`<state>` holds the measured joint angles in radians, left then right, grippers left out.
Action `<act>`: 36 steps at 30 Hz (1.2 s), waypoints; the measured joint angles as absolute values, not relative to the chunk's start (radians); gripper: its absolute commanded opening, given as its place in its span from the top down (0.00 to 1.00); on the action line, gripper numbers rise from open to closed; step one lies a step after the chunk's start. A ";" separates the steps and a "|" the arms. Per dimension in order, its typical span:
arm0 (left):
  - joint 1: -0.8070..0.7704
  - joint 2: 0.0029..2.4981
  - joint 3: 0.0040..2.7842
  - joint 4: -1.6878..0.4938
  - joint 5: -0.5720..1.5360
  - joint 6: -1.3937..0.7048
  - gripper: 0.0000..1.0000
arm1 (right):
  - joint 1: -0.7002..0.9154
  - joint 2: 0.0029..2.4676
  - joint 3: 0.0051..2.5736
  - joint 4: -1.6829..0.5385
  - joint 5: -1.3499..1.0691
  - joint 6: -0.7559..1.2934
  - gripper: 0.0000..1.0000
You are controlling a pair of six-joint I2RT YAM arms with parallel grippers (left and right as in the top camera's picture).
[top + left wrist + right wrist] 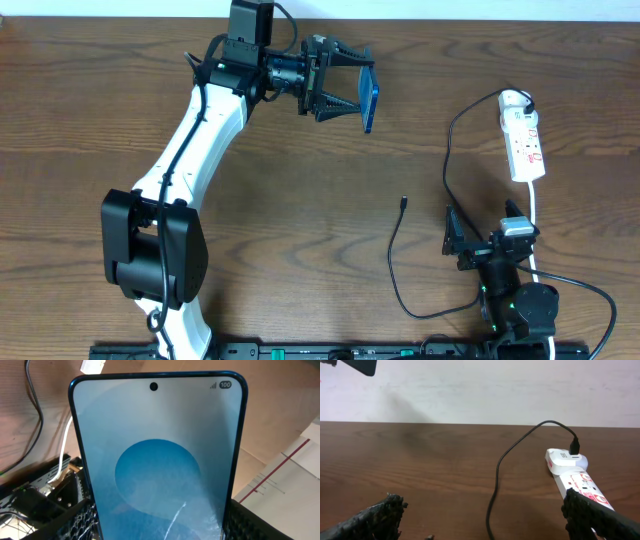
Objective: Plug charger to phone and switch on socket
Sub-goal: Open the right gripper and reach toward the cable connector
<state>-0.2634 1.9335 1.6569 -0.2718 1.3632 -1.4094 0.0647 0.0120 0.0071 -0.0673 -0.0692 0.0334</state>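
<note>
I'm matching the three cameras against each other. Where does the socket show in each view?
Overhead: the socket lies at the upper right.
Left wrist: the socket is probably the white bit at the top edge, left of the phone.
Right wrist: the socket is at the lower right, its near end hidden.
Shared landmark: the charger, its black cable plugged into the socket's end.

Robotics lab workstation: two robot arms at a wooden bench.

A large white-and-black left arm (190, 150) and a small black right arm (512, 295) stand by a black rail (300, 352) at the near edge of a dark wood-grain bench (300, 220). A bare, pale wall (470, 390) rises behind the bench. A white power strip (523, 140) lies on the bench with a thin black cable (447, 160) plugged into it.
</note>
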 measured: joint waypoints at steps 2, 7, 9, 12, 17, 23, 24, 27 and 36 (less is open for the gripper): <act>-0.263 1.934 1.657 -0.272 1.365 -1.414 0.30 | 0.065 0.012 0.007 -0.067 -0.068 0.033 0.01; -0.263 1.934 1.657 -0.271 1.378 -1.417 0.31 | 0.064 0.012 0.007 0.000 -0.103 0.104 0.01; -0.263 1.934 1.657 -0.271 1.383 -1.418 0.31 | 0.063 0.012 0.007 0.005 -0.196 0.196 0.01; -0.263 1.934 1.657 -0.271 1.382 -1.418 0.31 | 0.063 0.012 0.007 0.055 -0.316 0.342 0.01; -0.263 1.934 1.657 -0.270 1.383 -1.418 0.30 | 0.063 0.011 0.010 0.297 -0.414 0.507 0.01; -0.263 1.934 1.657 -0.269 1.386 -1.418 0.31 | 0.060 0.054 0.150 0.176 -0.434 0.506 0.01; -0.263 1.934 1.657 -0.269 1.386 -1.418 0.31 | 0.057 0.084 0.198 0.125 -0.430 0.488 0.01; -0.263 1.934 1.657 -0.268 1.386 -1.418 0.31 | 0.041 0.236 0.438 -0.174 -0.403 0.394 0.01; -0.263 1.934 1.657 -0.268 1.386 -1.418 0.30 | 0.030 0.778 0.998 -0.728 -0.365 0.163 0.01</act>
